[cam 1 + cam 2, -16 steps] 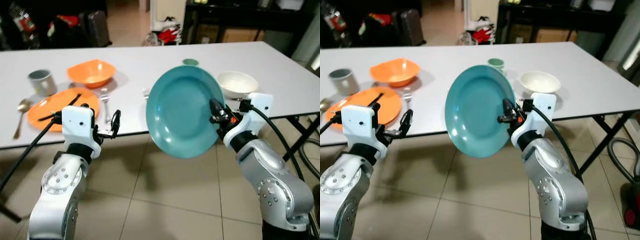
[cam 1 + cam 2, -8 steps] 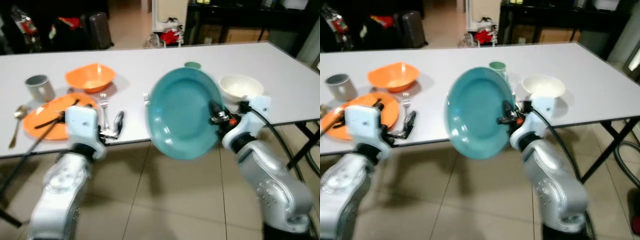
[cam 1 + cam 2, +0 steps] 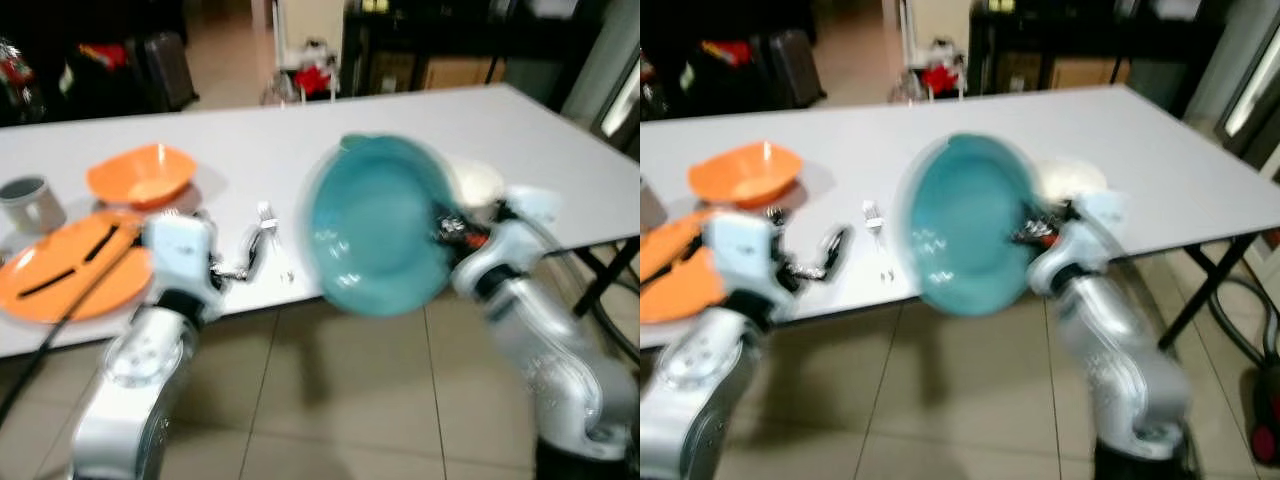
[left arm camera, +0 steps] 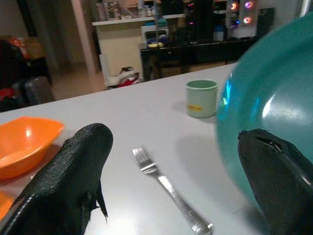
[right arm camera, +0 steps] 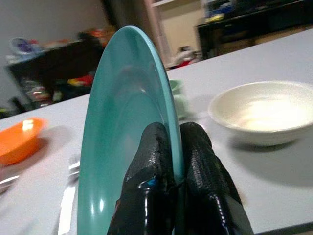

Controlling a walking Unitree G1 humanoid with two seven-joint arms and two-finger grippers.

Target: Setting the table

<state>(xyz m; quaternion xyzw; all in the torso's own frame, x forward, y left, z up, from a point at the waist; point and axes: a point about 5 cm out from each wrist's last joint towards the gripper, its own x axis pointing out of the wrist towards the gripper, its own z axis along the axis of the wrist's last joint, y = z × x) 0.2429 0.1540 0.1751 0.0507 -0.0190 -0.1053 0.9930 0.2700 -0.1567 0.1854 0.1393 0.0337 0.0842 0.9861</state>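
A teal plate [image 3: 380, 225] is held nearly upright at the table's front edge, its face turned to my left. My right gripper [image 3: 450, 228] is shut on its right rim; in the right wrist view the two black fingertips [image 5: 195, 142] pinch the plate's rim [image 5: 122, 147]. My left gripper [image 3: 248, 264] hovers open over the table edge, left of the plate. A fork [image 4: 168, 188] lies on the white table [image 3: 250, 140] between its spread fingers [image 4: 83, 152]. Both eye views are blurred.
A white bowl [image 5: 261, 112] and a pale green mug [image 4: 201, 98] stand behind the plate. To the left are an orange bowl [image 3: 140, 172], an orange plate [image 3: 65, 275] with dark utensils on it, and a grey mug [image 3: 25, 200]. Tiled floor lies below.
The camera has moved nearer the table and shifted right, so the table things slid left. The plate stays in my right gripper, now over the table edge. My left gripper reaches over the edge by the fork.
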